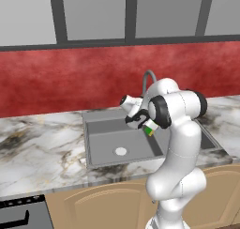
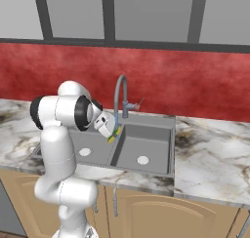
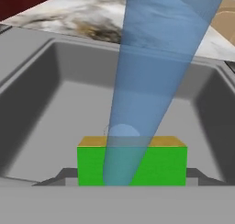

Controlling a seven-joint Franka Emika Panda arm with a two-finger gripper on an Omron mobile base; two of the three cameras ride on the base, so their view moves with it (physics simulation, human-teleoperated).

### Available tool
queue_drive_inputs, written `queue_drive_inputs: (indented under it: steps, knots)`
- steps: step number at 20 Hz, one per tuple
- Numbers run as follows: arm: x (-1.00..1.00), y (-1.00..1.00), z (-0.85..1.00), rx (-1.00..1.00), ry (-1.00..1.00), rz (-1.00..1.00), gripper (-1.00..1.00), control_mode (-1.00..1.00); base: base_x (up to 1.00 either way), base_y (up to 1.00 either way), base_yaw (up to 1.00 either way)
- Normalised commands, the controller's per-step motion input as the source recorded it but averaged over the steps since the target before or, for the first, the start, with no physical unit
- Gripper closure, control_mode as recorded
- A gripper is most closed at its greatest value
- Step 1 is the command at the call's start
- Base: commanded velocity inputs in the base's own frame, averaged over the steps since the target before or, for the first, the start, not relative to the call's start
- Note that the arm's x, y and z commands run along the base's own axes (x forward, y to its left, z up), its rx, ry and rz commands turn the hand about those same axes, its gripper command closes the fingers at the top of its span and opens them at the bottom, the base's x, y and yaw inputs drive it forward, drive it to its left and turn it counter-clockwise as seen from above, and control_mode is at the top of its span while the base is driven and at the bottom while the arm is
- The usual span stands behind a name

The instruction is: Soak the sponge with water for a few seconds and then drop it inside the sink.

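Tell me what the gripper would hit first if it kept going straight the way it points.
Holding the sponge under the water, the gripper points down into the sink; the basin floor near the white drain looks first, though depth is uncertain.

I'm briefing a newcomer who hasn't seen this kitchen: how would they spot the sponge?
Find the dark grey sink in the marble counter. Above it, the gripper is shut on the sponge, under the water. It's the only bright green block, with a yellow-tan layer.
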Motion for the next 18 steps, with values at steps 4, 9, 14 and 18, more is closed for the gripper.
queue_drive_inputs:
  steps: [4,9,14,18]
  knots:
    - [0.00,0.34,0.00,0.01,0.00,0.00,1.00,-1.00,0.00,0.00,0.00]
    - [0.00,0.49,0.01,0.01,0.00,0.00,1.00,-1.00,0.00,0.00,0.00]
    - [0.00,0.48,0.04,0.06,0.00,0.03,1.00,-1.00,0.00,0.00,0.00]
    - [0.00,0.51,0.13,0.11,0.03,0.18,1.00,-1.00,0.00,0.00,0.00]
